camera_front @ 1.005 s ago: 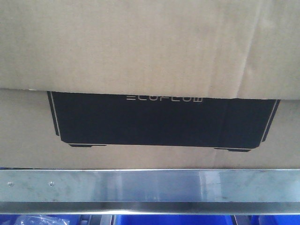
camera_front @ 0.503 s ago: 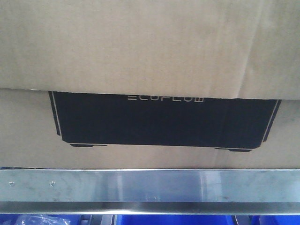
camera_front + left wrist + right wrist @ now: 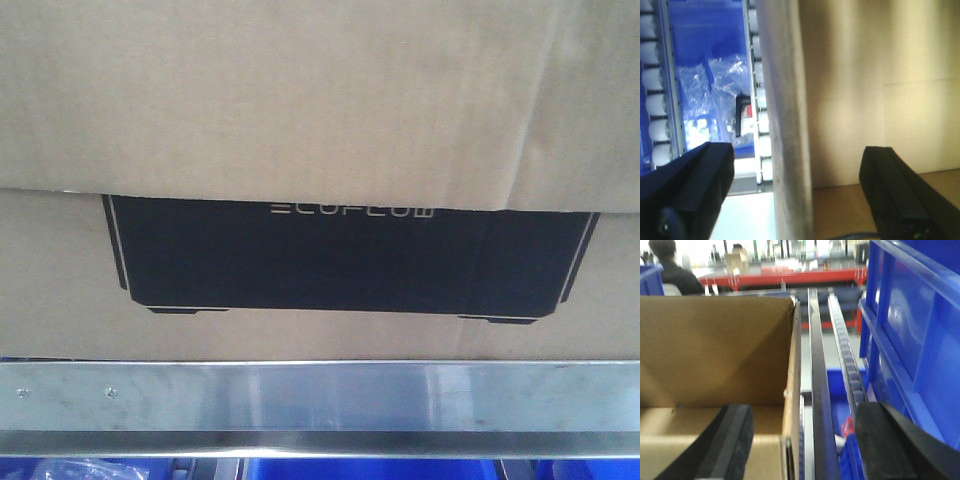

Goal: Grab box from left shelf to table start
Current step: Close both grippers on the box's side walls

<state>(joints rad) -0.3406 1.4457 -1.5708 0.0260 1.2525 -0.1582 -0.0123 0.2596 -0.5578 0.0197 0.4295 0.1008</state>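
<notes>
The box (image 3: 320, 110), brown cardboard with a black ECOFLOW panel (image 3: 350, 255), fills the front view. It rests behind the left shelf's steel rail (image 3: 320, 395). My left gripper (image 3: 796, 160) is open. Its black fingers (image 3: 695, 190) straddle the box's upright side wall (image 3: 785, 125), with one finger inside the box. My right gripper (image 3: 805, 412) is open too. One of its fingers (image 3: 727, 445) is inside the box, the other outside its wall edge (image 3: 790, 410). A white flat patch (image 3: 742, 215) shows low down; I cannot tell whether it is the table.
Blue plastic bins (image 3: 380, 468) sit under the rail. A blue bin with clear bags (image 3: 710, 95) lies beside the box on the left. On the right are a dark rail (image 3: 817, 390), a roller track (image 3: 845, 355) and stacked blue bins (image 3: 915, 330). A person (image 3: 670, 270) stands far behind.
</notes>
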